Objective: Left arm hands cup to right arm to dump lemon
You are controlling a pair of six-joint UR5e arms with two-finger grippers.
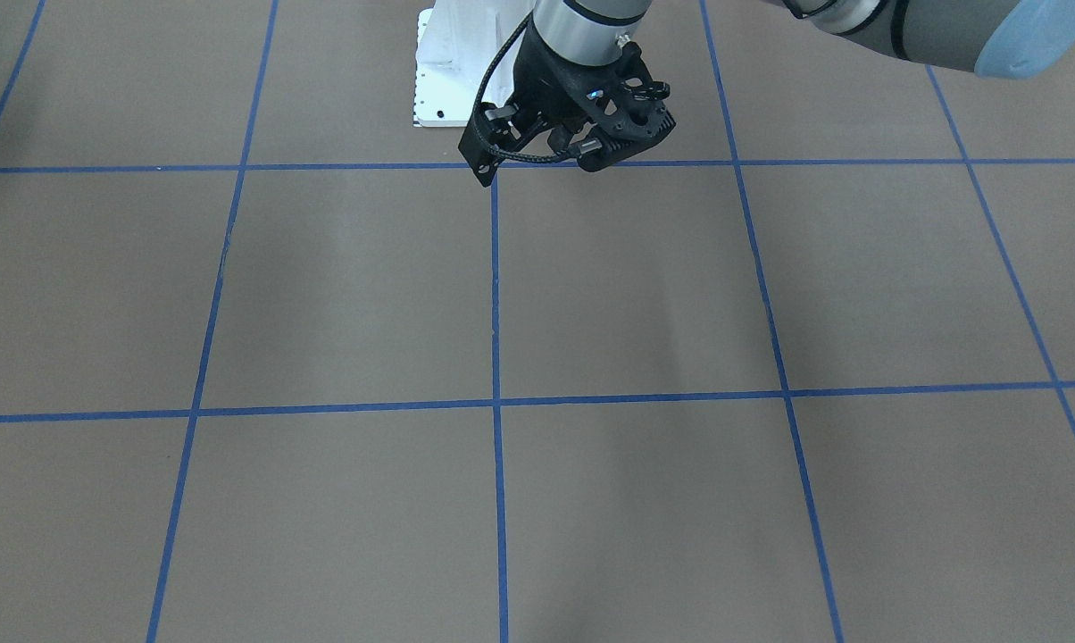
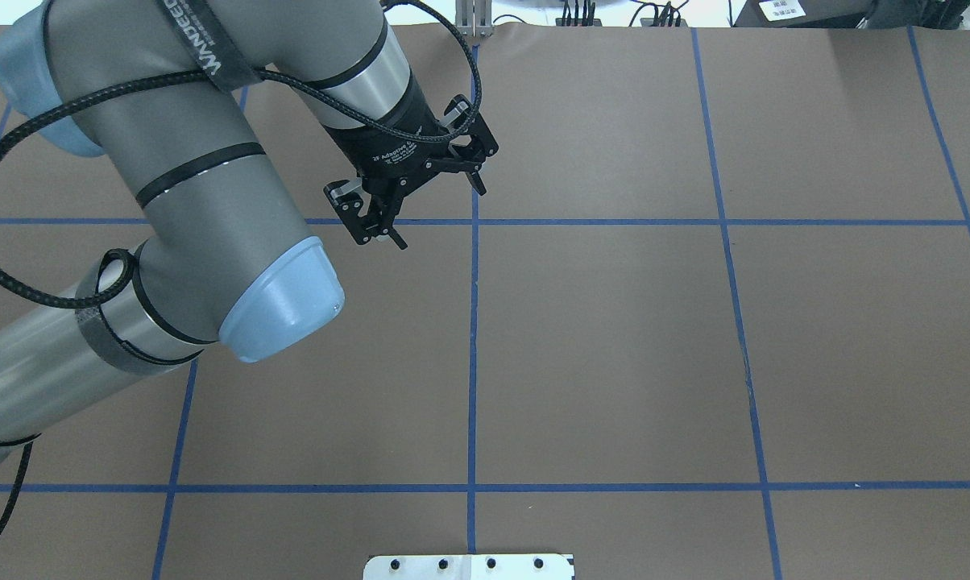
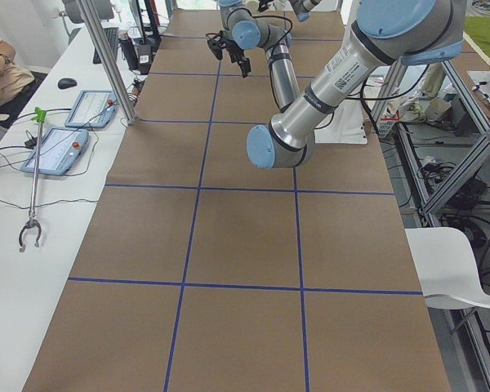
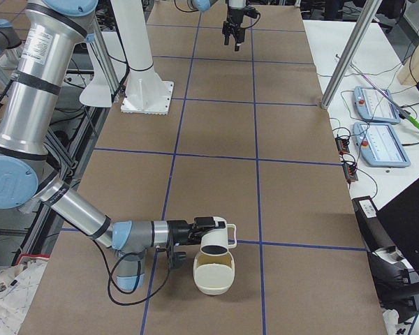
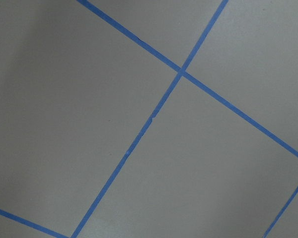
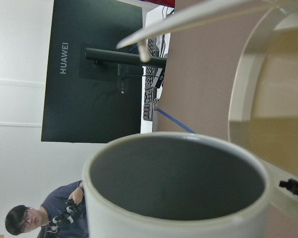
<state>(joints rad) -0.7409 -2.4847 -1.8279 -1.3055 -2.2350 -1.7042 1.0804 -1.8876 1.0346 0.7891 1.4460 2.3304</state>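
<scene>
My left gripper [image 2: 443, 217] is open and empty, held above the brown table near the centre tape line; it also shows in the front view [image 1: 546, 156]. The left wrist view shows only table and tape. The right gripper [image 4: 195, 234] shows only in the exterior right view, closed on the cup. The cream-white cup [image 4: 216, 241] is at its tip, off the table and tipped on its side over a cream bowl [image 4: 213, 279]. The right wrist view shows the cup's mouth [image 6: 176, 181], dark grey and empty inside. The lemon is not in view.
The white base plate [image 2: 469, 566] sits at the table's near edge. Blue tape lines [image 1: 495, 295] grid the table. Control tablets [image 4: 380, 143] and a metal post [image 4: 346, 63] stand along the operators' side. A monitor [image 6: 89, 74] and a person [image 6: 39, 218] are beyond the table.
</scene>
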